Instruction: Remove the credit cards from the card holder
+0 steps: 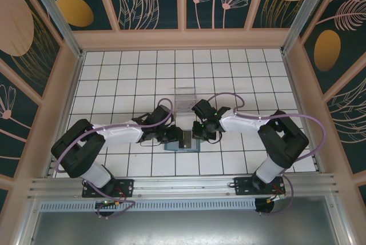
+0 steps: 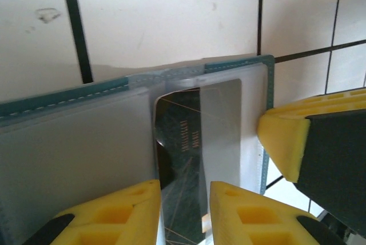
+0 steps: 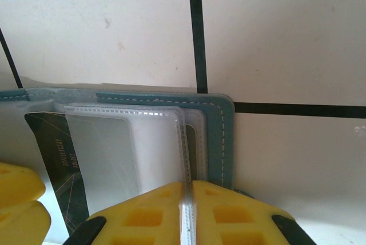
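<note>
**Black card (image 2: 180,153) partly out of its pocket; no card looks freed yet.**
The teal stitched card holder (image 1: 182,142) lies at 6 o'clock from the clear box (image 1: 184,97). The right claw (image 3: 187,199) pinches its frosted plastic sleeve (image 3: 154,142). The left claw (image 2: 184,199) stands narrow astride the glossy card, and I cannot tell whether it grips.

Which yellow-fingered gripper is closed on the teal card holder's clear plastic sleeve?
The right gripper: its fingers meet on the sleeve edge; the left gripper's stand apart at the black card.
</note>
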`<state>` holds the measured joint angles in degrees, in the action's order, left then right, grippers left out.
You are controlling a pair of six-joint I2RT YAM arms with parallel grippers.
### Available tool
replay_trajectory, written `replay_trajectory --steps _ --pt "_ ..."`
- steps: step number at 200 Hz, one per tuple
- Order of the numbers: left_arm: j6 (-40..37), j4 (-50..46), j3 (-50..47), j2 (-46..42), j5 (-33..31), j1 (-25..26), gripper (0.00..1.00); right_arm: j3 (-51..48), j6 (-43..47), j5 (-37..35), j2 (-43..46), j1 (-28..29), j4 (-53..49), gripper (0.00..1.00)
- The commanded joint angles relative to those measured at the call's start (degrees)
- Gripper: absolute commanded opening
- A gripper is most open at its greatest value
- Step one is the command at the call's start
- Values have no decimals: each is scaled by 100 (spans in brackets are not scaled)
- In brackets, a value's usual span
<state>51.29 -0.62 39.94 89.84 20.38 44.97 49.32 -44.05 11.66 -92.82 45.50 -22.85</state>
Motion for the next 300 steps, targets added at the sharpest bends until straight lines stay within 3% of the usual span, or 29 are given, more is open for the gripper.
replay_trajectory --steps 1,136,204,300 --pt "68 181 -83 99 185 -54 30 -72 -79 -173 87 30 -211 14" --pt "-66 -282 44 273 -107 -51 32 -89 -112 -181 116 39 -228 14" --pt "-23 167 -87 509 193 -59 25 -72 -110 -173 111 38 -253 14" --pt "-191 -484 -26 129 -357 -64 15 -63 -85 -189 72 39 -264 14"
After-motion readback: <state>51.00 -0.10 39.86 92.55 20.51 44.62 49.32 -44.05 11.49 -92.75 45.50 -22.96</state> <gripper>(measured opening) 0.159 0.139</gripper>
